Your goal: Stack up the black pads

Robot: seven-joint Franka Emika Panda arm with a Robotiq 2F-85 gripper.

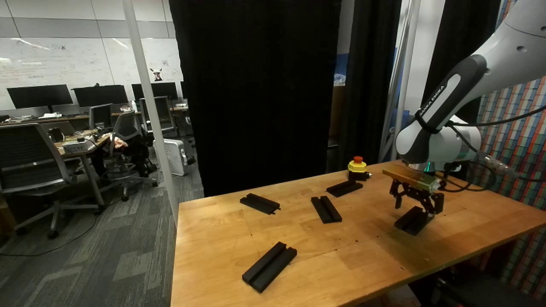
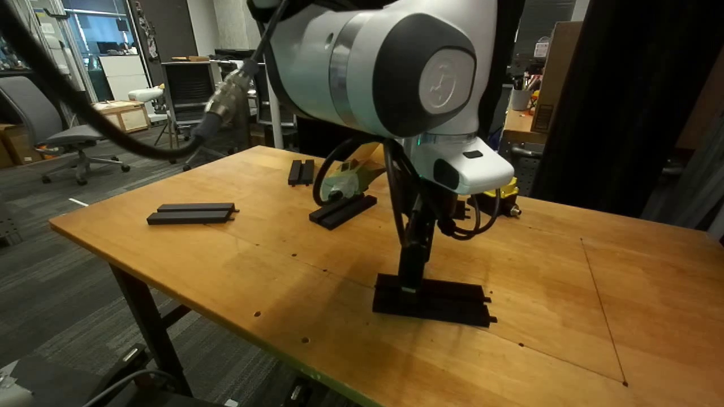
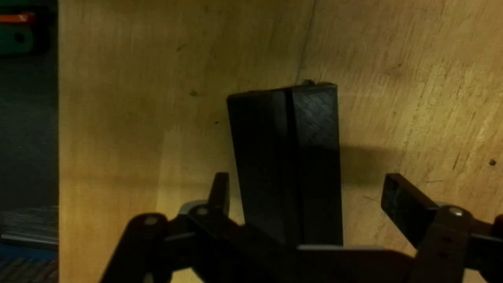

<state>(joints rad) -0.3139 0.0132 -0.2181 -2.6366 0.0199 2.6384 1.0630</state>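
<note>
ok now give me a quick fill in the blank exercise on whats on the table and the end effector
In an exterior view, ____ black pads lie on the wooden table.
As things lie, ____ of them is stacked on another.
The end effector, seen in the wrist view, is not shut but ____.
The button on the yellow housing is ____.

Missing words: five; none; open; red

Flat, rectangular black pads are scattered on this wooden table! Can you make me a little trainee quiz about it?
1. How many flat rectangular matte black pads lie on the brown wooden table?
2. True or false: the black two-fingered gripper is open and holding nothing.
3. The round knob on the yellow-and-black box is: A blue, B red, C green?

Key: 1. Five. 2. True. 3. B.
</note>
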